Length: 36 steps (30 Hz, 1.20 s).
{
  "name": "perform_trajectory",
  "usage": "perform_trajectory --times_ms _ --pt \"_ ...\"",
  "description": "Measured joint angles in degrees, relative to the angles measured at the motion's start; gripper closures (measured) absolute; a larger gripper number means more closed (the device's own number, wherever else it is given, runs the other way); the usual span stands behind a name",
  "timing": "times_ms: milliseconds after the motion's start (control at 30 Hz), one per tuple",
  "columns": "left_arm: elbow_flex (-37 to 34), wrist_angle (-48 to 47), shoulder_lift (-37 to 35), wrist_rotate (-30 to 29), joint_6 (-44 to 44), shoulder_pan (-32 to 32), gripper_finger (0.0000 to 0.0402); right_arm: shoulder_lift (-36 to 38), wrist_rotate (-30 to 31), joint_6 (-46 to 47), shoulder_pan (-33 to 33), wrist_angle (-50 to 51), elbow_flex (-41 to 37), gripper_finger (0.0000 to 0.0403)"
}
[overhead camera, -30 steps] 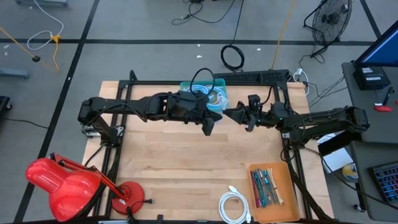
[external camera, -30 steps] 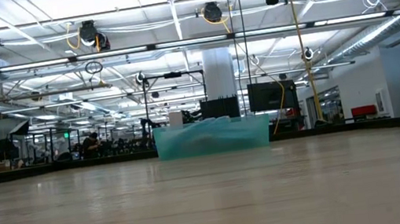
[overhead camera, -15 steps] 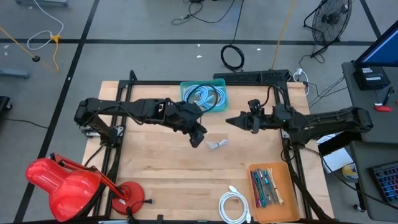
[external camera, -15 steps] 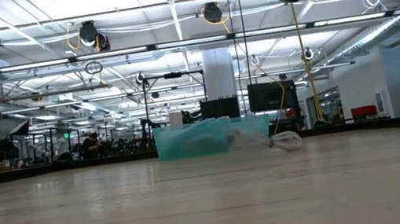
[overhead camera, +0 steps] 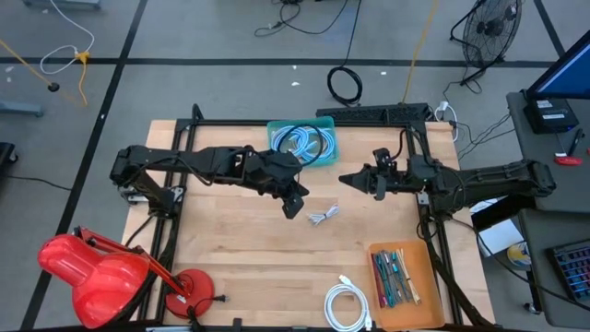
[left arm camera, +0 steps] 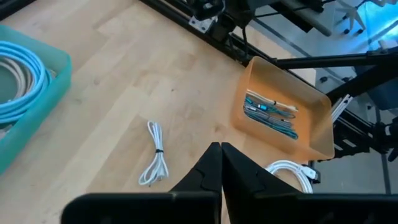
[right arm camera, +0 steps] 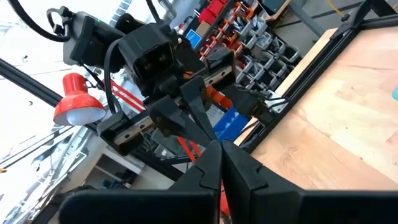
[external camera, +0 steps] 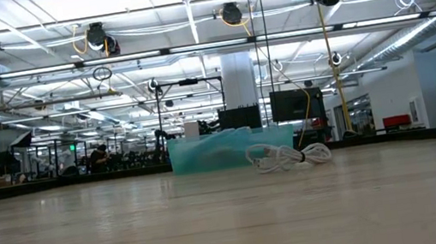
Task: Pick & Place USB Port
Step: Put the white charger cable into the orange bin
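A: Near edge first. We see a coiled white cable (overhead camera: 347, 306) lying flat on the wooden table (overhead camera: 240, 258), and just right of it an orange tray (overhead camera: 402, 275) with a jumble of small coloured items in it. At the near left corner stands a red desk lamp (overhead camera: 92, 275).

B: Mid-table, we note the small white USB cable (overhead camera: 323, 214), a tied bundle lying loose on the bare wood. Nothing touches it. In the low view it rests in front of the teal bin (external camera: 231, 149).

A: Agreed. The left gripper (overhead camera: 291, 205) hangs just left of that bundle, raised off the table, fingers pressed together and holding nothing; its wrist view shows the two tips meeting.

B: The right gripper (overhead camera: 347, 179) sits a little farther and to the right of the bundle, also raised, pointing left, fingers together and empty.

A: Farthest, at the table's far edge, we mark the teal bin holding coils of light blue and white cable (overhead camera: 300, 142).
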<state>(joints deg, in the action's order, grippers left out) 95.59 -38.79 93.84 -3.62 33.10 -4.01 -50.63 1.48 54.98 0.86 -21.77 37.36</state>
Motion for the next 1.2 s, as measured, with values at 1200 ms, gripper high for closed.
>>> perform_trajectory --times_ms 1200 --pt "0.1 6.2 27.6 2.6 -18.0 -1.2 0.024 0.0 -13.8 -3.4 1.2 60.5 0.0 0.0311"
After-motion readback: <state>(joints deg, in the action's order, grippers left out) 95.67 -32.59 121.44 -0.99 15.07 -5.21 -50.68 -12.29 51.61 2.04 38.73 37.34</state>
